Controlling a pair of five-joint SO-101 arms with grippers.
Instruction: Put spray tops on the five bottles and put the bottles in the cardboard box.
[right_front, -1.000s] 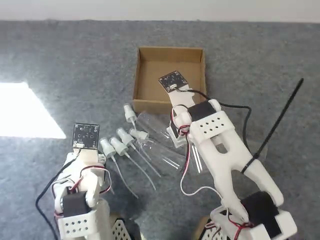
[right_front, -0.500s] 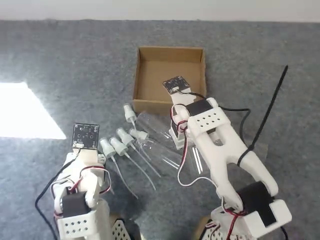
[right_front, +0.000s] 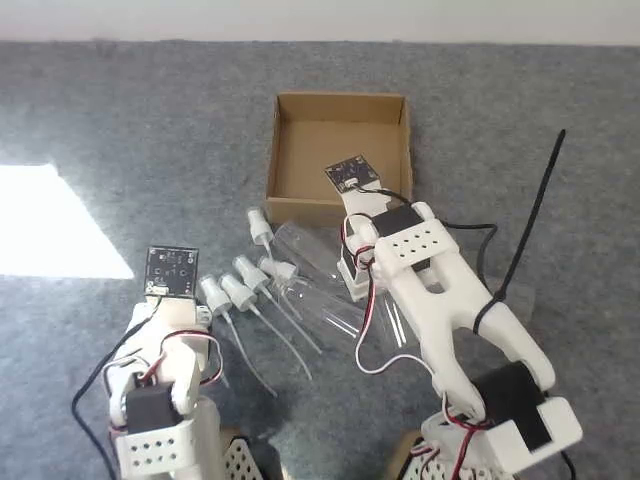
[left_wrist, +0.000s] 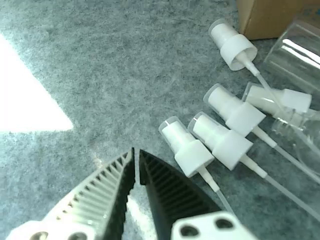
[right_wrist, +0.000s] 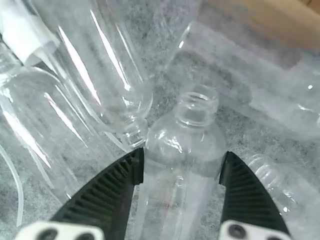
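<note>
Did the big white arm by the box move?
Yes. The right arm pulled its dark circuit board back from the middle of the brown cardboard box toward its near wall.

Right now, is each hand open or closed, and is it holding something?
Left hand: closed, holding nothing.
Right hand: open, straddling a clear plastic bottle without a top; whether it grips cannot be told.
</note>
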